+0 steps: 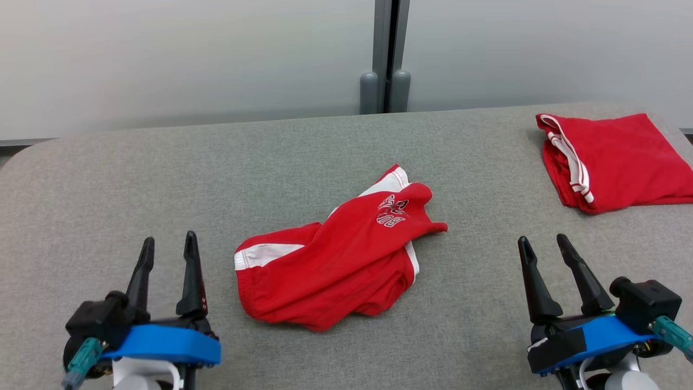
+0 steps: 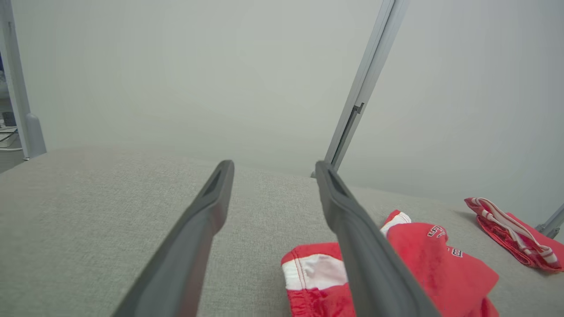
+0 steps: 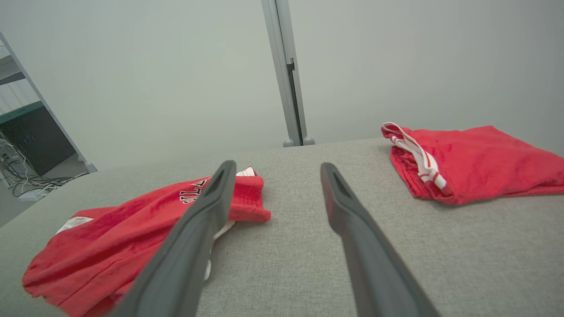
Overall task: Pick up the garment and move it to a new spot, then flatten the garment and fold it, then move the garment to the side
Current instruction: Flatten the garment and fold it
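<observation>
Garment (image 1: pixel 335 254) between left hand (image 1: pixel 169 238), right hand (image 1: pixel 542 238).

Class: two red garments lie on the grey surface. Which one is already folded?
The far-right garment, a neat flat stack; the middle garment lies crumpled.

Grey fabric-topped counter set against pale partition panels.

On my feed the counter (image 1: pixel 325 141) is covered in grey woven cloth, and its far left corner is rounded. Behind its far edge stand matte, pale wall panels (image 1: pixel 189 59), joined by a grey upright post (image 1: pixel 391 54) with two rounded feet at the base. The light is soft and even. Past the counter's left edge I see a darker opening with cables (image 3: pixel 31 182) lying on the floor.
</observation>
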Tool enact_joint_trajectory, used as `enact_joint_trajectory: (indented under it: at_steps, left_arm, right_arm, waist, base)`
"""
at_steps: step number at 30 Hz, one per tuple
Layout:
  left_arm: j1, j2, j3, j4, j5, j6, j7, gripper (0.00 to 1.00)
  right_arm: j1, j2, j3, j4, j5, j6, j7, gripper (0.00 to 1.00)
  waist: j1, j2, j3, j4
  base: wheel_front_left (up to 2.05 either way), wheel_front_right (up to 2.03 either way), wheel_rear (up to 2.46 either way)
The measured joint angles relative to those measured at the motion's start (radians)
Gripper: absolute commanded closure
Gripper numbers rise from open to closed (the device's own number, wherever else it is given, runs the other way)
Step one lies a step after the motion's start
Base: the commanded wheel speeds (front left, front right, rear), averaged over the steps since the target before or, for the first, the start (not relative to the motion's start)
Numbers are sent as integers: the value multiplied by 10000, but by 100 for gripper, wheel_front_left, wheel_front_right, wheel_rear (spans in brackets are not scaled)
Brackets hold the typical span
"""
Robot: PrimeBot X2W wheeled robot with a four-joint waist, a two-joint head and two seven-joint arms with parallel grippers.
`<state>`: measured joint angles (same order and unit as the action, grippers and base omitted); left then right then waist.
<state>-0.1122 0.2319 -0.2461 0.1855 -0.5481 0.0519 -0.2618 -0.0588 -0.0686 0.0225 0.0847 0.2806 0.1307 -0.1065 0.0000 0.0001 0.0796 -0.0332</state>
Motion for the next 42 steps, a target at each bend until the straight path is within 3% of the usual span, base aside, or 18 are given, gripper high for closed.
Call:
enact_joint_trajectory:
  at_steps: [7,13,18,20,21,22,23,25,29,36,42]
  left_arm:
    - [782,-178,911,-46,1442,-255,0,0]
    - [1113,-353,965,-109,1877,-278,0,0]
    - [1100,-431,959,-151,1908,-320,0,0]
    - [1000,-462,941,-176,1916,-326,0,0]
    - [1000,-462,941,-176,1916,-326,0,0]
    - [875,-470,907,-211,1918,-349,0,0]
    - [875,-470,907,-211,1918,-349,0,0]
    - [676,-485,853,-305,1952,-372,0,0]
    - [500,-510,777,-393,1983,-420,0,0]
    - [212,-556,675,-497,2065,-489,0,0]
    - [124,-508,688,-487,2069,-529,0,0]
  right_arm:
    - [12,8,-165,104,-10,0,88,0]
    - [-24,-107,-73,184,96,0,487,0]
    - [-1138,-178,-19,447,777,0,2117,0]
    - [-2191,-180,-130,846,1026,0,3668,0]
    - [-2191,-180,-130,846,1026,0,3668,0]
    - [-2963,-159,-199,1198,1220,0,4673,0]
    - [-2963,-159,-199,1198,1220,0,4673,0]
    - [-4237,-115,-416,1971,1074,0,6059,0]
    - [-5321,-33,-803,2880,744,-2,6847,0]
    - [-6772,123,-1668,5102,-134,-2,7202,0]
    - [-7485,171,-1806,6690,-155,-2,7055,0]
  waist:
    - [0,0,-220,229]
    - [-1,0,-242,457]
    - [0,0,28,519]
    - [0,0,291,521]
    - [0,0,291,521]
    - [1,0,490,544]
    - [1,0,490,544]
    - [1,0,796,629]
    - [2,0,1079,780]
    - [2,1,1613,1233]
    - [1,1,1829,1444]
  base:
    - [0,0,0]
    - [0,0,0]
    - [0,0,0]
    - [0,0,0]
    - [0,0,0]
    - [0,0,0]
    - [0,0,0]
    - [0,0,0]
    - [0,0,0]
    - [0,0,0]
    - [0,0,0]
